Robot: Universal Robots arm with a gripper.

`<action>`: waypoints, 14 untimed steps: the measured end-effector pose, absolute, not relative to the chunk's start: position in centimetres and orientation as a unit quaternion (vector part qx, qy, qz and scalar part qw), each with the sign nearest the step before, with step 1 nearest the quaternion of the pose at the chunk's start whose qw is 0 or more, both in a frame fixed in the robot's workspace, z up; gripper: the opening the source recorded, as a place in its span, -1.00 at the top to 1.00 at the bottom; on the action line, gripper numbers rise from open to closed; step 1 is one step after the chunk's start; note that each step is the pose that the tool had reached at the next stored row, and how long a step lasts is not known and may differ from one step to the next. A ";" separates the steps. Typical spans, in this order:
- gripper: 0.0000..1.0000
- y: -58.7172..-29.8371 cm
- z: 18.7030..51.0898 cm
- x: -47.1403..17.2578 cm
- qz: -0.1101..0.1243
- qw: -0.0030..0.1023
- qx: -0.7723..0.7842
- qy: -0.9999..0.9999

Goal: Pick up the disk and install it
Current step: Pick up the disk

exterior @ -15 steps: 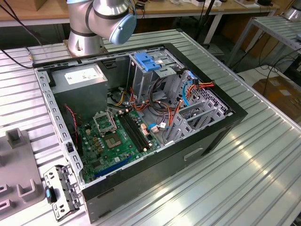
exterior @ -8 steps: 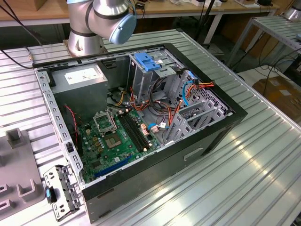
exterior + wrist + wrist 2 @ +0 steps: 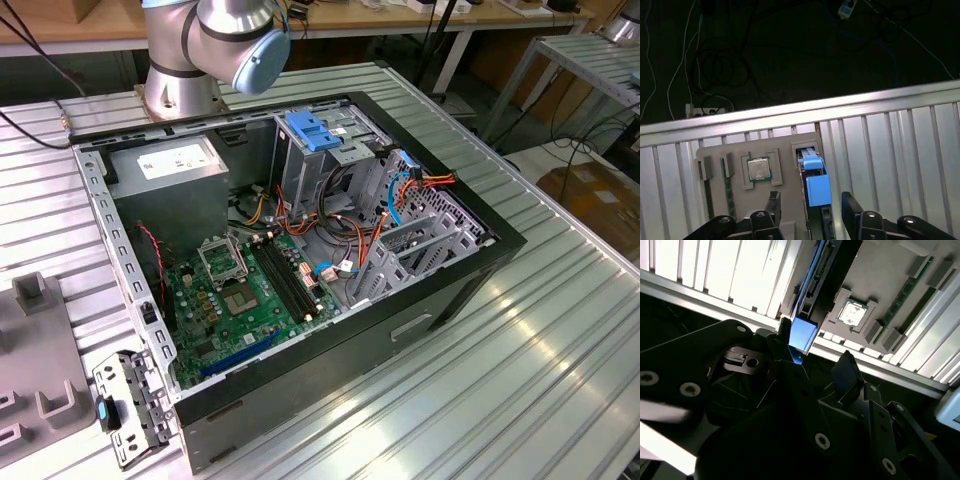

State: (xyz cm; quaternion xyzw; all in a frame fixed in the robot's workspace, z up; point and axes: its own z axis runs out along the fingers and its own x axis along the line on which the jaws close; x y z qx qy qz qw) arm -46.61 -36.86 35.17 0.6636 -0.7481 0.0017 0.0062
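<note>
Two black fingers [image 3: 774, 205] of our gripper [image 3: 811, 197] stand wide apart; between them we see the blue-bracketed flat metal disk [image 3: 818, 189], edge-up in a slot of the grey fixture plate [image 3: 785, 150] on the ribbed aluminium table [image 3: 900, 145], touching neither jaw.

Silver arm [image 3: 232, 38] with blue-capped joint; downward-facing black jaws wide apart.

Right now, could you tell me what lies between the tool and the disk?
Nothing; the first wrist view shows bare air between tool and disk.
</note>
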 end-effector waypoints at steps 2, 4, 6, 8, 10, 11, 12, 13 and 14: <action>-0.20 -36.9 34.9 -46.6 0.002 0.006 0.678 -0.735; -0.20 -36.9 34.6 -46.6 0.002 0.006 0.690 -0.724; -0.20 -36.8 34.3 -46.7 0.002 0.006 0.697 -0.717; -0.20 -36.4 34.0 -46.7 0.001 0.005 0.698 -0.716; -0.20 -35.9 33.3 -47.3 0.001 0.005 0.698 -0.716; -0.20 -35.9 33.1 -47.4 0.001 0.005 0.698 -0.716; -0.20 -36.0 32.9 -47.5 0.001 0.005 0.699 -0.715; -0.20 -36.0 32.7 -47.5 0.001 0.005 0.700 -0.715; -0.20 -36.0 32.5 -47.5 0.001 0.005 0.700 -0.714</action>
